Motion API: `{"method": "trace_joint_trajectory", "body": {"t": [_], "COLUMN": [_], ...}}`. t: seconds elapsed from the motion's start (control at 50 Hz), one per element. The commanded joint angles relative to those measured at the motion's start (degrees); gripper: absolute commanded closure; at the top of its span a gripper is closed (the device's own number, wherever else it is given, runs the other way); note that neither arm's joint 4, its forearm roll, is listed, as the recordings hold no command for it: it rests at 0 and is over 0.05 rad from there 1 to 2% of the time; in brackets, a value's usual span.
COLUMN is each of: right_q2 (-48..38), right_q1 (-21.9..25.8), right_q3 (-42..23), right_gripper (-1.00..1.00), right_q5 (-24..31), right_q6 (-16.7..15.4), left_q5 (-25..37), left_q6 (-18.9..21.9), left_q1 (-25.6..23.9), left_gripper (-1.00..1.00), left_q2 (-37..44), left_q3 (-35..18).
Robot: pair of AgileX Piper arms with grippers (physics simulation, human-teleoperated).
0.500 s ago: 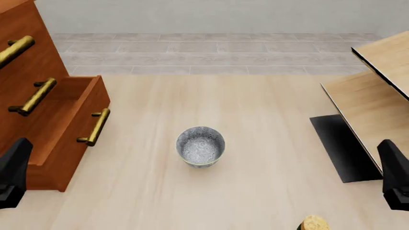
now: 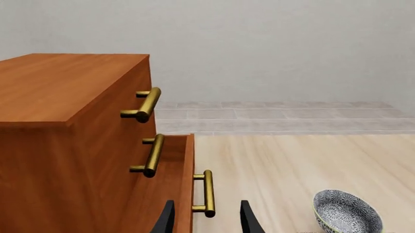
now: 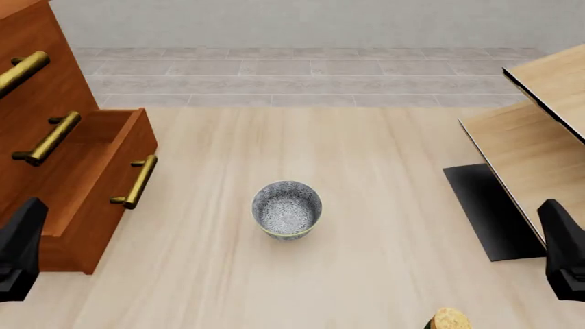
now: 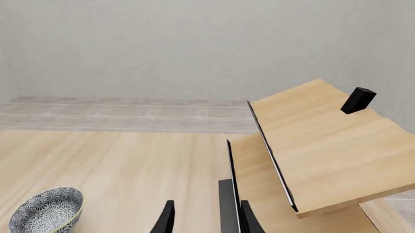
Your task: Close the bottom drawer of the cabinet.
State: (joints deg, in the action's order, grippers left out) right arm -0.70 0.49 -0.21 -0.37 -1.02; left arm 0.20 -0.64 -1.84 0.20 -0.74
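A pale wood bench (image 3: 366, 171) holds a tall reddish-brown cabinet (image 3: 37, 62) at the far left, its bottom drawer (image 3: 96, 181) pulled out toward the middle, a short brass handle (image 3: 135, 182) on its front. A patterned grey bowl (image 3: 287, 208) sits mid-bench, apart from the drawer. The left gripper (image 2: 203, 219) hovers just in front of the drawer's near corner, fingers spread and grasping nothing; the handle shows between them in the left wrist view. The right gripper (image 4: 203, 219) waits at the right edge near pale shelving (image 4: 311, 145), also released and empty. The likely risk: a push landing on the corner or handle end rather than squarely on the front could skew the drawer or slip off; a wide sweep might knock the bowl.
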Motion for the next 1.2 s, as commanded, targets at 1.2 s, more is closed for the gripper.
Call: {"method": "trace_joint_trajectory", "body": {"t": [1.2], "right_q2": [-3.1], "right_q1": [1.0], "right_q3": [0.1], "right_gripper": [-1.00], "right_q5": [-2.3], "right_q6": [-0.2], "left_q5": [-60.9], "left_q6": [-3.1], "left_q1": [-28.4], "left_gripper": [-1.00], "left_q2": [72.0], "left_q3": [0.7]}}
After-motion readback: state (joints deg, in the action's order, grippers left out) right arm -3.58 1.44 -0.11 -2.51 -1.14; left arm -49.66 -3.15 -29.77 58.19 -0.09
